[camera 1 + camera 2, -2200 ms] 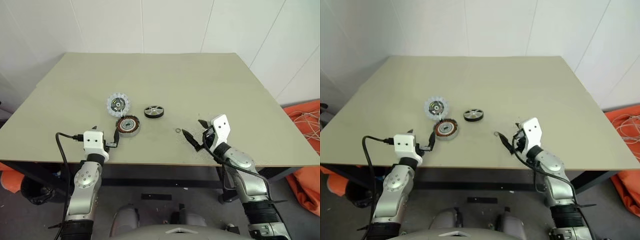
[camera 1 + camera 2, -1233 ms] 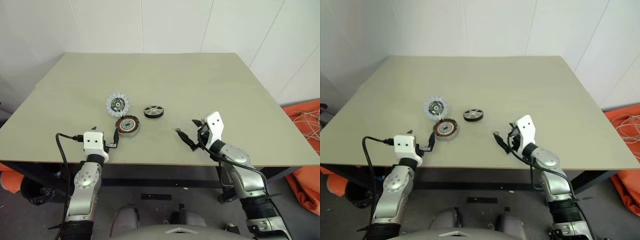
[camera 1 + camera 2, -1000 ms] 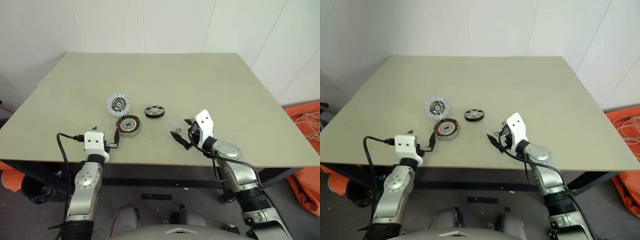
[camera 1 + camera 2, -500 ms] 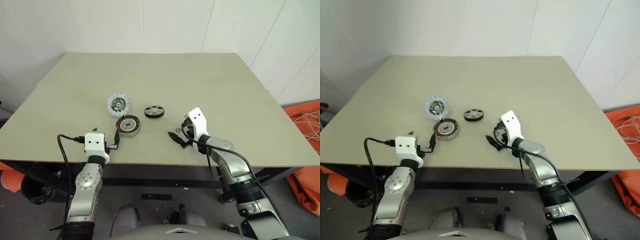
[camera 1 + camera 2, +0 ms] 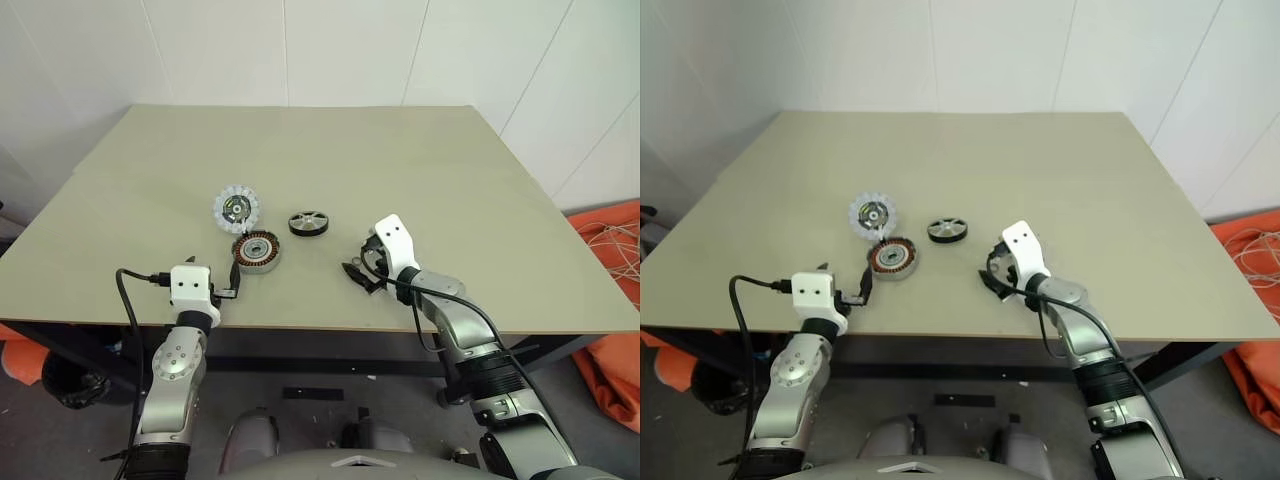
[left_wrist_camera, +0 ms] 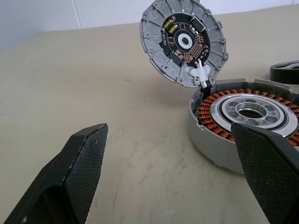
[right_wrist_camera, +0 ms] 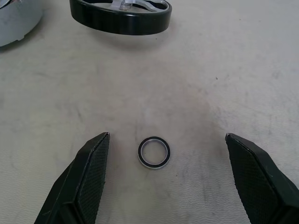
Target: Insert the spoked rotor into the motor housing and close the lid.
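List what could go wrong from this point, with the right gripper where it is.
1. The open right gripper brackets the small metal ring, not the spoked rotor lying beyond it; closing now would likely grab the wrong part.
2. The ring lies flat on the table, so the fingertips may scrape the surface or flick it away.
3. The lid stands tilted against the motor housing; a nudge could topple it.

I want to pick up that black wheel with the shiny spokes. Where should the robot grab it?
Probably from above, pinching the spoked rotor across its thick black rim, one finger on each side. It lies flat on the table, standing apart from the other parts.
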{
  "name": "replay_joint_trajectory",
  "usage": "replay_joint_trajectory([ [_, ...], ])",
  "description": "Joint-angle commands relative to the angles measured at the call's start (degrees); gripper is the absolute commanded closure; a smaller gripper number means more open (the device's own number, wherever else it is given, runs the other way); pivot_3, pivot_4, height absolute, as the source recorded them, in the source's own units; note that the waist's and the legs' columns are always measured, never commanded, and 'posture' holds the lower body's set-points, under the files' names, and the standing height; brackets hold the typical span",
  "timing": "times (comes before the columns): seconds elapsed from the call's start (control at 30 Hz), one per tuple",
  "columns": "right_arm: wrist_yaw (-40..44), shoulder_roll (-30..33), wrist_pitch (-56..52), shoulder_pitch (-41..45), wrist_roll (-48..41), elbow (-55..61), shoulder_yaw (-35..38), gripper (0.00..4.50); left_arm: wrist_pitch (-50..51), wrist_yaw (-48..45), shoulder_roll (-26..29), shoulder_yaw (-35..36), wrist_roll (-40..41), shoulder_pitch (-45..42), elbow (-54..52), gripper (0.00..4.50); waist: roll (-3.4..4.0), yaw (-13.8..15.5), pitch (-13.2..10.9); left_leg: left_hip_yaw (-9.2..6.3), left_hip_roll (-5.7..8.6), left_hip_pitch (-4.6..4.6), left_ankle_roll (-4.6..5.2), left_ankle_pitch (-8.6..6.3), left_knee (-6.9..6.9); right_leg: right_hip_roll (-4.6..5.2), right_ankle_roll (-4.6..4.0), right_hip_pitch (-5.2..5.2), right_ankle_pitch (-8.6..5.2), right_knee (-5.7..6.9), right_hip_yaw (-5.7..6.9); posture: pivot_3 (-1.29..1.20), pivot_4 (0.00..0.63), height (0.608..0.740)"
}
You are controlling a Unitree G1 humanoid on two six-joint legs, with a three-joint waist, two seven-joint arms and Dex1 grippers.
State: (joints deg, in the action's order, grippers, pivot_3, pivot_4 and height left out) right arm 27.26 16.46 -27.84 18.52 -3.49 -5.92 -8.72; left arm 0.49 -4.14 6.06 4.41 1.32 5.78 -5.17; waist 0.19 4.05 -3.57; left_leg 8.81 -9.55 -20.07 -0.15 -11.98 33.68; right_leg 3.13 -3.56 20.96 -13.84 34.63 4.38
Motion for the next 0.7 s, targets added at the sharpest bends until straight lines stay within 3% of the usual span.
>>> replay_joint_trajectory([
  [0.03, -0.2, 0.3, 0.2, 1.7, 0.7, 0.7, -0.2, 0.19, -1.0, 0.3, 0.0, -0.1, -0.2, -0.4, -1.8, 0.01, 0.00, 0.0, 0.0, 0.00, 0.00, 0.00, 0.00, 0.00, 0.00, 0.00, 0.00, 0.00, 0.00, 0.00, 0.00, 0.00, 0.000, 0.740],
  [0.13, 0.0, 0.2, 0.1, 1.7, 1.0, 0.7, -0.1, 0.93, -1.0, 0.3, 0.0, -0.1, -0.2, -0.4, -1.8, 0.00, 0.00, 0.0, 0.0, 0.00, 0.00, -0.01, 0.00, 0.00, 0.00, 0.00, 0.00, 0.00, 0.00, 0.00, 0.00, 0.00, 0.000, 0.740],
  [0.33, 0.2, 0.0, -0.1, 1.7, 1.3, 0.9, -0.2, 3.07, -1.1, 0.3, 0.0, -0.2, -0.2, -0.4, -1.8, 0.00, 0.00, 0.0, 0.0, 0.00, 0.00, 0.00, 0.00, 0.00, 0.00, 0.00, -0.03, 0.00, 0.02, 0.01, 0.00, 0.00, 0.000, 0.740],
  [0.43, 0.1, -0.1, -0.1, 1.7, 1.5, 1.1, -0.3, 3.93, -1.1, 0.2, 0.1, -0.2, -0.2, -0.4, -1.8, 0.00, 0.00, 0.0, 0.0, 0.00, 0.00, 0.00, 0.00, 0.00, 0.01, 0.00, -0.06, -0.01, 0.04, 0.01, 0.00, 0.00, 0.000, 0.740],
  [0.7, 0.3, -0.2, -0.3, 1.3, 1.7, 1.6, -0.5, 3.92, -1.1, 0.0, 0.2, -0.2, -0.2, -0.5, -1.8, 0.00, 0.00, 0.0, 0.0, 0.00, 0.00, 0.01, 0.00, 0.00, 0.01, 0.00, -0.07, -0.01, 0.04, 0.01, 0.00, 0.00, 0.000, 0.740],
])
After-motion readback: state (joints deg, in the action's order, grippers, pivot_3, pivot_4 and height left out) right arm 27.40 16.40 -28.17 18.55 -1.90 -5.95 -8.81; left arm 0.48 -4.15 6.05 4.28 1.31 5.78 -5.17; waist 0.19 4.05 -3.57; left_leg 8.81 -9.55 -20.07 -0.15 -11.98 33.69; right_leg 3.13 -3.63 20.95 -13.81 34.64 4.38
